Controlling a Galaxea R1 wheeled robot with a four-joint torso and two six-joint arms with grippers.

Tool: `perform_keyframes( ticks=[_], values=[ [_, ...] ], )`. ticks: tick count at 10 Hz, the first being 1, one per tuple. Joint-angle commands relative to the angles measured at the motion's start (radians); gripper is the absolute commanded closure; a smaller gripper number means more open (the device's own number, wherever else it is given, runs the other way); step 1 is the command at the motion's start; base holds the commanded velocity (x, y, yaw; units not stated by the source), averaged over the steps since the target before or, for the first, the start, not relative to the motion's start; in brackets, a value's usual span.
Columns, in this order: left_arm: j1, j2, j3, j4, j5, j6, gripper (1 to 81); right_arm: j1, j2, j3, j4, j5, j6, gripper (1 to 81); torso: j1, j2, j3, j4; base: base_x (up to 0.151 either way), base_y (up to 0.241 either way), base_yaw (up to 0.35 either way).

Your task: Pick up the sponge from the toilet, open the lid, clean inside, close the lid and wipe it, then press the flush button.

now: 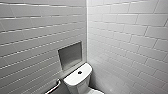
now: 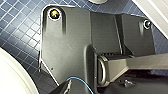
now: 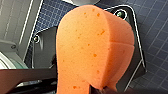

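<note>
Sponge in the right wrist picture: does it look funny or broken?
The sponge looks bent, not broken: narrow at its pinched end, bulging into a rounded dome, with a crease across one side. No tear or missing chunk shows.

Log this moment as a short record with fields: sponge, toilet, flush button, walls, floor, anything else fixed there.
sponge: orange, bent, gripped by the right gripper, up off the floor
toilet: white tank, set in the corner of the walls, seen from above
flush button: dark, round, middle of the tank top, nothing on it
walls: white tiles
niche: grey recess in the wall above the tank
grab bar: metal, on the wall beside the tank
floor: dark blue small square tiles
</note>
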Motion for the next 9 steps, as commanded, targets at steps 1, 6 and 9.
perform_keyframes(
  ticks=[1, 6, 9],
  values=[
    [-0.040, 0.022, -0.029, -0.003, 0.056, -0.002, 1.0, 0.009, 0.007, -0.024, -0.008, -0.034, -0.004, 81.1, 0.000, 0.000, 0.000, 0.000, 0.000, 0.000, 0.000],
    [-0.040, 0.026, -0.031, -0.003, 0.056, -0.002, 1.0, -0.033, 0.088, -0.071, 0.492, -0.068, -0.613, 81.1, 0.000, 0.000, 0.000, 0.000, 0.000, 0.000, 0.000],
    [-0.040, 0.026, -0.031, -0.004, 0.056, -0.004, 1.0, -0.032, 0.099, -0.094, 0.555, -0.074, -0.737, 81.1, 0.000, 0.000, 0.000, 0.000, 0.000, 0.000, 0.000]
  ],
)
